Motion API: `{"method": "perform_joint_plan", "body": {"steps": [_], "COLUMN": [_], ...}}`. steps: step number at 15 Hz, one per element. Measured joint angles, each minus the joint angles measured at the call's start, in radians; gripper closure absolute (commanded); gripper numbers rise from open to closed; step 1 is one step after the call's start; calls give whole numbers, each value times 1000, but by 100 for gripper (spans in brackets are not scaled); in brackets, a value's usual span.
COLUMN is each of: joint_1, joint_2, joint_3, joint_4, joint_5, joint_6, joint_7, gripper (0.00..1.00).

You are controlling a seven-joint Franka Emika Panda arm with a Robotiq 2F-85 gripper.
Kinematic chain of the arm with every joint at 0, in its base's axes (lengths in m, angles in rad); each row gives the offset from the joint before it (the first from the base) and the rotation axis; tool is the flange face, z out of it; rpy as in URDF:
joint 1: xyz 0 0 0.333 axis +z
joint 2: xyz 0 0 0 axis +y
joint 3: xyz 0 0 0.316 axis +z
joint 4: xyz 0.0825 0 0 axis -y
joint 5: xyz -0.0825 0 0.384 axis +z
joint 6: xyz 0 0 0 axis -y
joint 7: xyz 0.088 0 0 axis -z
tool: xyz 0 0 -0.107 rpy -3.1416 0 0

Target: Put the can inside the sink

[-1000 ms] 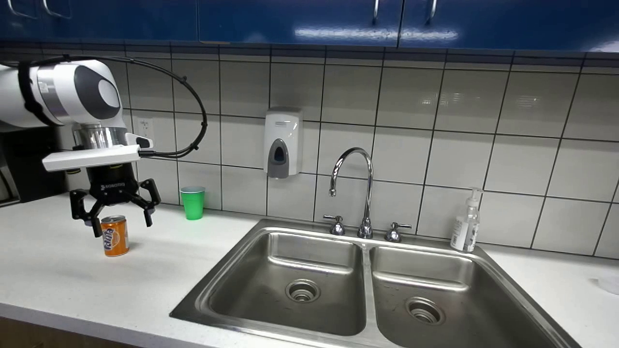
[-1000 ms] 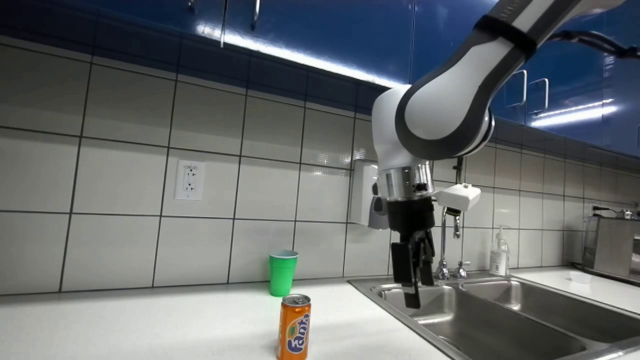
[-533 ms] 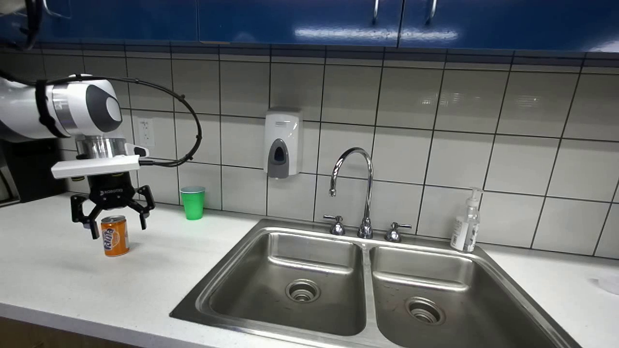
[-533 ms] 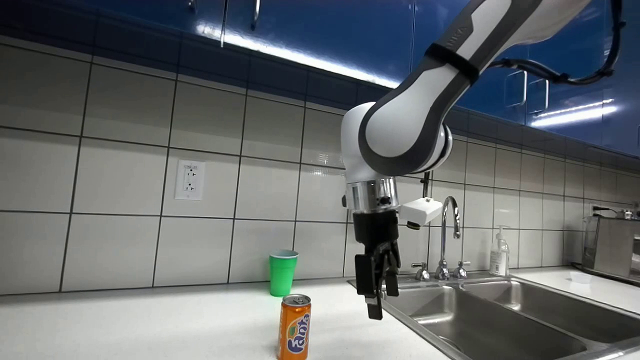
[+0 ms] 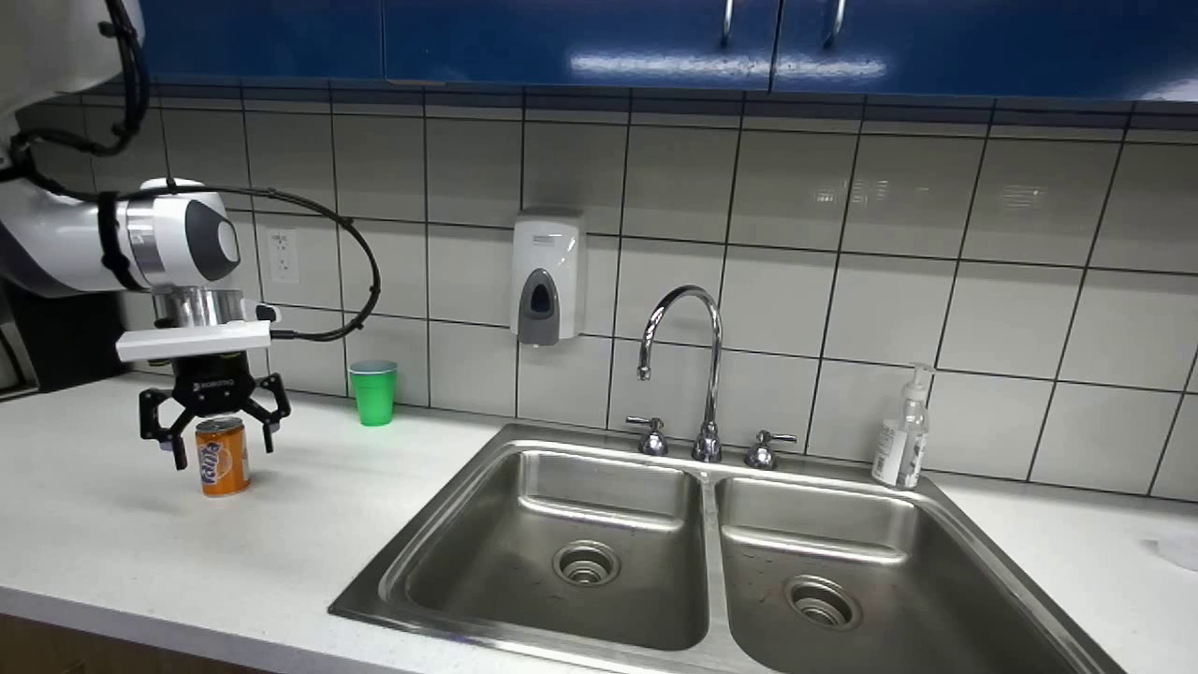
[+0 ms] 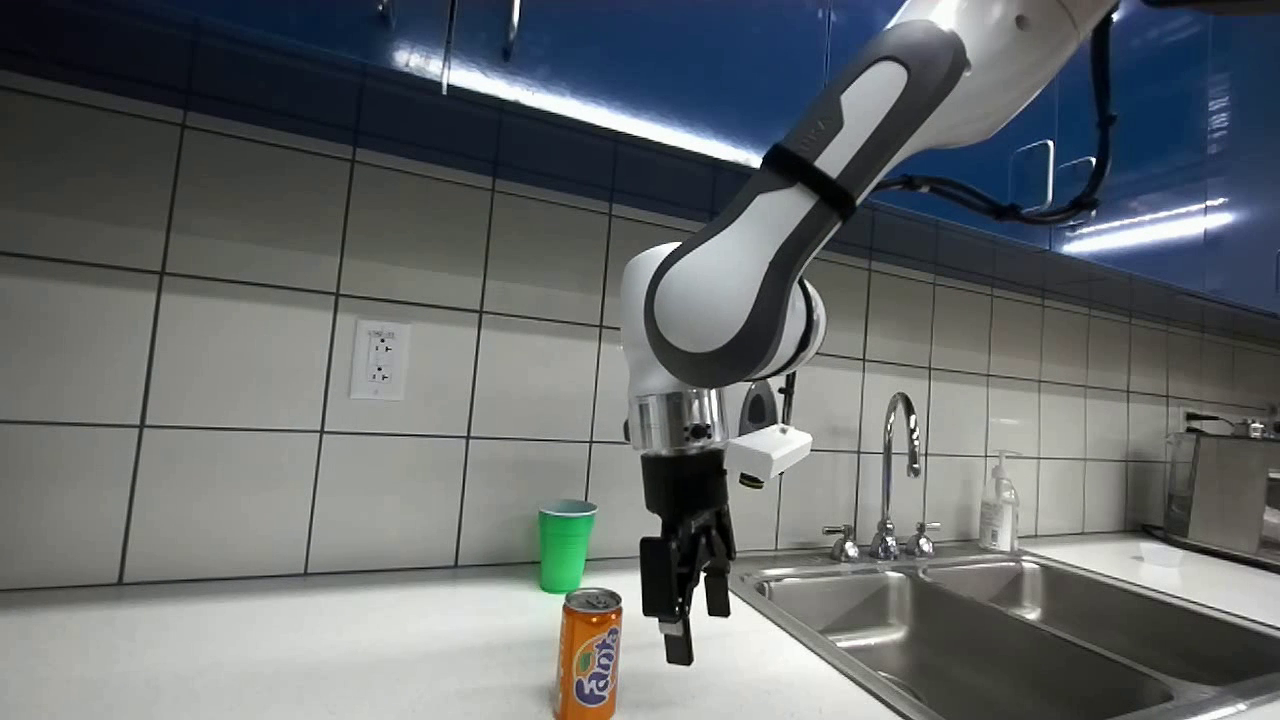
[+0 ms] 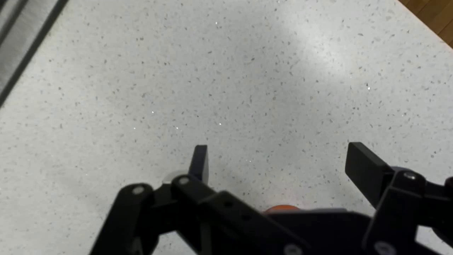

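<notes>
Orange can (image 6: 590,655) stands upright on the bench (image 6: 300,650), between front and back edges; just right of it, in an exterior view, hangs the gripper (image 6: 698,628), empty, spread wide; farther right, the sink (image 6: 1000,645). Grasping seems in hand: next, likely a shift toward the back edge over the can, then lowering and closing.

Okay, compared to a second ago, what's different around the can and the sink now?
The gripper has come down and moved closer to the can, leftward in an exterior view; its jaws are open. Nothing was taken hold of or let go. The can stands upright in the same spot on the counter; the green cup and the sink look unchanged.
</notes>
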Motion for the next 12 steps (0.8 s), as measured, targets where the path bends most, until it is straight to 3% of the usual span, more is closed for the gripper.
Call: {"method": "perform_joint_plan", "body": {"steps": [12], "joint_1": [47], "joint_2": [196], "joint_3": [1], "joint_4": [194], "joint_5": [-60], "joint_6": [0], "joint_7": [-30], "gripper": [0]}}
